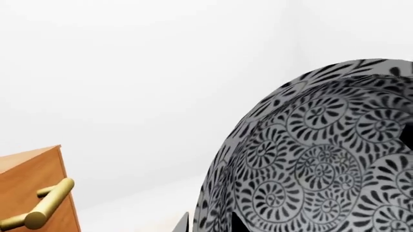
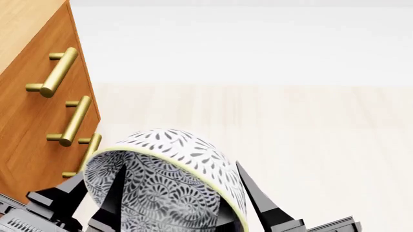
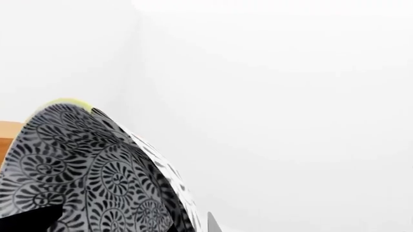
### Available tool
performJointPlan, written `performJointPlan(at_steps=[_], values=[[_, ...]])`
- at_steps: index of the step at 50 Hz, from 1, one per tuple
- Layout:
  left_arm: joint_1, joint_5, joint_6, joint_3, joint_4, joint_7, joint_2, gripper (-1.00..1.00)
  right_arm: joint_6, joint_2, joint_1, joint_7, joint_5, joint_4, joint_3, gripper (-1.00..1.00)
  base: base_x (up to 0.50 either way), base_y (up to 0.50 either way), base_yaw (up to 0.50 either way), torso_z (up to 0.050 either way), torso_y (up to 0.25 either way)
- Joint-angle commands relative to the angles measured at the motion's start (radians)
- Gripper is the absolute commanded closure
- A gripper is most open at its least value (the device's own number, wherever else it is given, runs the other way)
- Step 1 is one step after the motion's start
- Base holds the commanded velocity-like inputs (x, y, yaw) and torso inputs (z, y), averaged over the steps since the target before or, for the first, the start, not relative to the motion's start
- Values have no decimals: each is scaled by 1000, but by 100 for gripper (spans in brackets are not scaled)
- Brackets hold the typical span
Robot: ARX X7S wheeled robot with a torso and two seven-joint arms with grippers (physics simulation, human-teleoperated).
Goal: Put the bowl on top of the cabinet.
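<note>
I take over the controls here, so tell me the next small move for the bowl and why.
Probably lift it higher. In the head view the bowl is tilted on its side, pinched between the left tool and right tool, level with the cabinet front and handles. Its lighter top sits above. Raise first, then move across over the top.

The bowl (image 3: 90, 169) looms close, its dense grey-black floral pattern covering most of what shows, with a sliver of pale yellowish rim along one edge. A strip of orange-brown cabinet (image 3: 9, 129) peeks out just behind it. Plain white wall fills the rest.
</note>
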Motion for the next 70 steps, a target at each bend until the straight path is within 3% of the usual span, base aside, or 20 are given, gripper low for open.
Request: performJointPlan(at_steps=[1, 12, 23, 49, 58, 70], values=[[-47, -3, -58, 23, 44, 2, 12, 100, 17, -2, 11, 40, 73, 18, 20, -100, 0, 0, 0, 0, 0], [-159, 3, -118, 25, -10, 1, 59, 100, 16, -8, 11, 49, 88, 40, 32, -100, 0, 0, 0, 1, 1], [-212, -38, -71, -32, -153, 30, 97, 100, 9, -4, 5, 51, 95, 52, 40, -100, 0, 0, 0, 0, 0], [-291, -38, 4, -15, -304, 91, 136, 100, -126, 21, -80, 35, 123, 113, 91, -100, 0, 0, 0, 0, 0], [-325, -52, -8, -20, -384, 96, 161, 100, -227, 28, -144, 20, 145, 145, 121, -100, 0, 0, 0, 0, 0], [-399, -12, -134, 22, -409, 45, 178, 100, -530, -11, -284, -74, 283, 283, 197, -100, 0, 0, 0, 0, 1]])
